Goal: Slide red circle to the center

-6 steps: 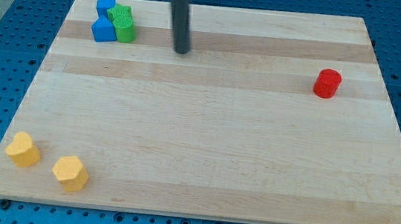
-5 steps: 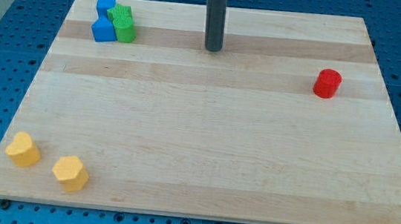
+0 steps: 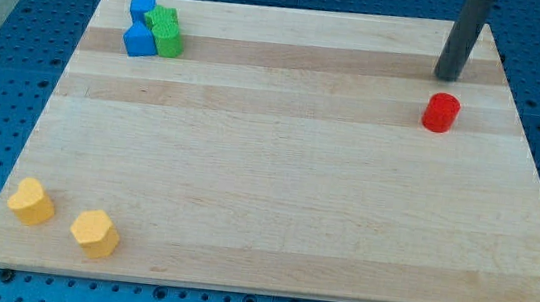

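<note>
Tip: my tip (image 3: 447, 78) sits near the board's top right edge, just above the red circle (image 3: 441, 113) in the view, apart from it, not touching
Hold: a bare rod with nothing to open or close; it holds nothing
Red circle: on the wooden board (image 3: 275, 202), far to the view's right, well off the centre
Key relation: the circle lies straight below my tip in the view, while the centre lies to the lower left; I judge the tip must get round to the circle's upper right side before pushing
Other blocks: blue pair (image 3: 141, 27) and green pair (image 3: 167, 32) clustered top left; two yellow blocks (image 3: 31, 201) (image 3: 95, 232) bottom left, all well clear
</note>
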Action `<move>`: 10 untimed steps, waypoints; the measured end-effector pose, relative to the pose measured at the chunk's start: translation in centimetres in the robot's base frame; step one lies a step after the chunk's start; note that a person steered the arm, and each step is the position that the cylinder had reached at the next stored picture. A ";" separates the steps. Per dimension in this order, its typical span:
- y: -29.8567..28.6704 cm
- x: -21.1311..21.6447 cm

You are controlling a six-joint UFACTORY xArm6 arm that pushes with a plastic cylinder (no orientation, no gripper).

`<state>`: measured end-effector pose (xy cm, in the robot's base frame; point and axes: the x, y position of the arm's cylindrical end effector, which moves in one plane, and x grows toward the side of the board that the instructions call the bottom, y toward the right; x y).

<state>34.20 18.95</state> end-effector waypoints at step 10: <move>-0.3 2.1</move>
